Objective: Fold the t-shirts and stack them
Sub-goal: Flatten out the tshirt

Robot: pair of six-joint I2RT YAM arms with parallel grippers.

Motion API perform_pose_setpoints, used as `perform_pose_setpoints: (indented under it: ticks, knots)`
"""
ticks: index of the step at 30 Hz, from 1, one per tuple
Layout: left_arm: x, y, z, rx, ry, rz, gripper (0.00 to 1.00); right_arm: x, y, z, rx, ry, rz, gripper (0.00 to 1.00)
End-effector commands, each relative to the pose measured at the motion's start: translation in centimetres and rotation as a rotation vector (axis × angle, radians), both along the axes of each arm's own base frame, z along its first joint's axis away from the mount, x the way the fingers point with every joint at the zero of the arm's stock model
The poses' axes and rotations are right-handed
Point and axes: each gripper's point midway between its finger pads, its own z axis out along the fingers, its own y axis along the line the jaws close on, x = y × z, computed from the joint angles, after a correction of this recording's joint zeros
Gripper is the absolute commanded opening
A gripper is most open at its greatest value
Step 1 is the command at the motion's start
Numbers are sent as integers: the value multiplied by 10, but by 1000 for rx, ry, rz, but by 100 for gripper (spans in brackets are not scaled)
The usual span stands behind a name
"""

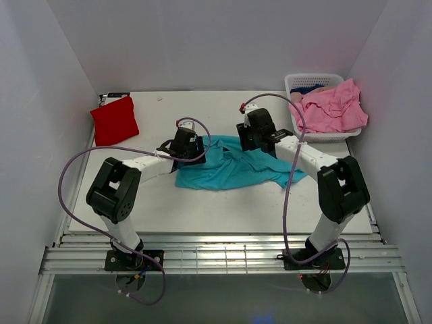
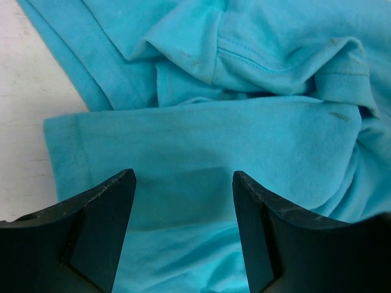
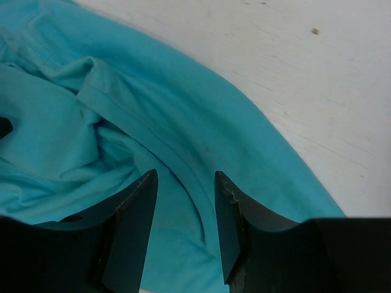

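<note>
A teal t-shirt lies crumpled in the middle of the table, seen close up as rumpled teal cloth in the left wrist view and as teal cloth in the right wrist view. My left gripper hangs open over its left part, with only loose cloth below the gap. Over the shirt's upper right part, my right gripper is open, a folded hem running under it. A folded red t-shirt rests at the far left. Pink t-shirts are heaped in the basket.
A white slotted basket stands at the back right corner, with something dark blue inside behind the pink cloth. White walls close in the table on three sides. Purple cables loop from both arms.
</note>
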Motion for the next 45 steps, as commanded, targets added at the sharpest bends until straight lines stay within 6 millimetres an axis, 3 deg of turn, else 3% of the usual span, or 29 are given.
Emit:
perform_pose_setpoints:
  ticks: [1, 2, 3, 9, 19, 27, 30, 34, 36, 42, 45]
  knots:
    - [16, 5, 19, 11, -83, 58, 76, 21, 51, 24, 149, -64, 183, 48]
    - [18, 10, 21, 25, -97, 84, 76, 26, 57, 28, 161, -72, 201, 48]
    - [20, 13, 28, 23, -120, 98, 76, 28, 61, 18, 158, -53, 215, 48]
    - [30, 33, 49, 90, -214, 173, 79, 33, 78, 8, 188, -20, 264, 48]
    - [33, 61, 11, 264, -138, 256, 78, 26, 78, -6, 199, 11, 270, 47]
    - [34, 66, -14, 277, -88, 259, 76, 17, 76, -11, 215, 26, 269, 47]
    - [35, 68, -17, 276, -80, 271, 70, 15, 72, -12, 208, 24, 259, 46]
    - [37, 70, -18, 278, -89, 281, 44, 12, 72, -15, 209, 30, 262, 46]
    - [38, 73, -19, 285, -88, 291, 37, 9, 71, -19, 212, 42, 264, 46]
    - [42, 83, -16, 308, -98, 331, 24, 6, 69, -27, 206, 58, 261, 45]
    - [43, 89, -4, 317, -121, 359, 23, 8, 73, -25, 214, 54, 272, 45]
